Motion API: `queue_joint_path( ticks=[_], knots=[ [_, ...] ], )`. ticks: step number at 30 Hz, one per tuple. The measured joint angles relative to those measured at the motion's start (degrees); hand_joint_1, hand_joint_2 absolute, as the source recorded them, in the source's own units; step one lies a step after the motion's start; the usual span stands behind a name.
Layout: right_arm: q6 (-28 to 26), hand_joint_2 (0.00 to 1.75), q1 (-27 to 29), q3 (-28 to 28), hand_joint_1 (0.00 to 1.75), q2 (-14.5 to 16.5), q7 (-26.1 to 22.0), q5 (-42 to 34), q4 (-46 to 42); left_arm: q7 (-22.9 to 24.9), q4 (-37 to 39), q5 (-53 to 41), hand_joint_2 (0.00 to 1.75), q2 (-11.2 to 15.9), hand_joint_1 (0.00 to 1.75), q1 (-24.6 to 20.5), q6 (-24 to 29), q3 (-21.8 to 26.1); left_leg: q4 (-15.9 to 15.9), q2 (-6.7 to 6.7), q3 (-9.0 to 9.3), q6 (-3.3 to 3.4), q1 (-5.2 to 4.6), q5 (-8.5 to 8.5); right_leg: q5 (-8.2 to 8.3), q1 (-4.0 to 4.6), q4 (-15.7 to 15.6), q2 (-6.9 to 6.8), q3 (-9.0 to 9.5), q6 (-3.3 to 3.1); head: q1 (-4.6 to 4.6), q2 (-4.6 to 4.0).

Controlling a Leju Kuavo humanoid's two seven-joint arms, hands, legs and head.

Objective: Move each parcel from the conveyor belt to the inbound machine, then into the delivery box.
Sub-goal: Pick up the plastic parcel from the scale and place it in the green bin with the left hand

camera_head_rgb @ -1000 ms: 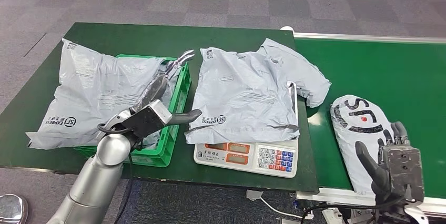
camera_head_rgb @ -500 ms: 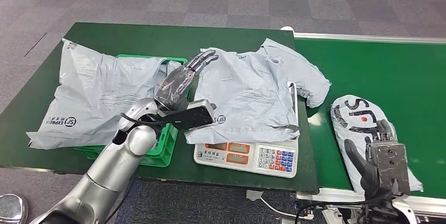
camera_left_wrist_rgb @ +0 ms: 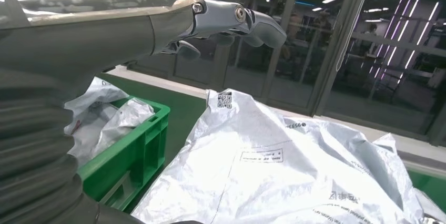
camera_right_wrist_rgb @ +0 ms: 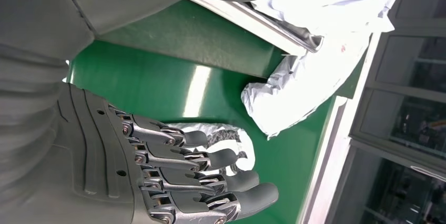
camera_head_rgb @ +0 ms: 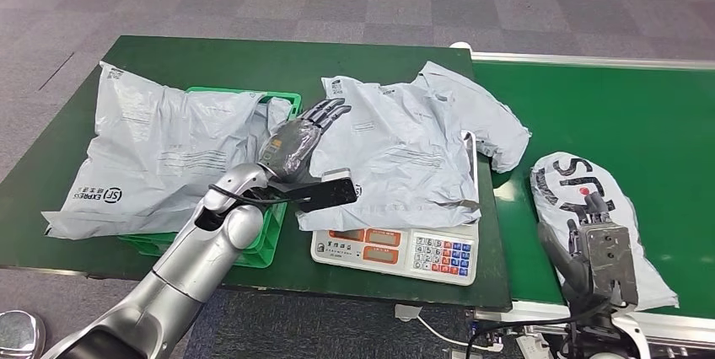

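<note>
Parcel on the scale, a grey mailer draped over the pan with one corner hanging toward the conveyor belt. Left hand holds nothing, fingers stretched out and apart, hovering at the parcel's near-left edge, between it and the green crate. Step in hand looks like picking the weighed parcel to drop it into the crate, where another grey mailer already lies over the crate and tabletop. To do it well: come down on the bag's edge, pinch a good fold of film, not just the flat top, as it's slippery and floppy. Lift high enough to clear the crate wall. Right hand empty too, fingers loosely apart, over the black-printed parcel on the belt; that one goes next.
</note>
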Motion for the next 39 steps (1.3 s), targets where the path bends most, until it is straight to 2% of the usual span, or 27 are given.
queue_joint_path(
  ticks=[19, 29, 39],
  knots=[
    [-0.32, 1.75, -0.66, 1.16, 0.0, -0.03, -0.03, -0.14, 1.02, 0.09, 4.0, -2.87, 1.75, -1.16, 0.0, -0.51, 0.32, -0.78, 0.0, 0.0, 0.0, 0.0, 0.0, 0.0, 0.0, 0.0, 0.0, 0.0, 0.0, 0.0, 0.0, 0.0],
    [-0.48, 1.75, -1.39, 3.65, 0.0, -0.18, -0.09, -0.72, 2.52, -1.62, 14.56, -6.08, 1.75, -3.91, 0.0, -4.66, -0.04, -5.09, 0.0, -0.01, 0.0, 0.0, 0.0, 0.0, 0.0, 0.0, 0.0, 0.0, 0.01, 0.0, 0.0, 0.0],
    [-1.11, 1.75, -1.43, 4.9, 0.0, -0.6, -0.45, -1.54, 3.51, -3.33, 22.27, -5.84, 1.75, -5.33, 0.0, -5.29, 0.3, -8.95, 0.0, 0.0, 0.0, 0.01, 0.0, 0.0, 0.0, 0.0, 0.0, 0.0, 0.0, 0.0, 0.0, 0.0]
  ],
)
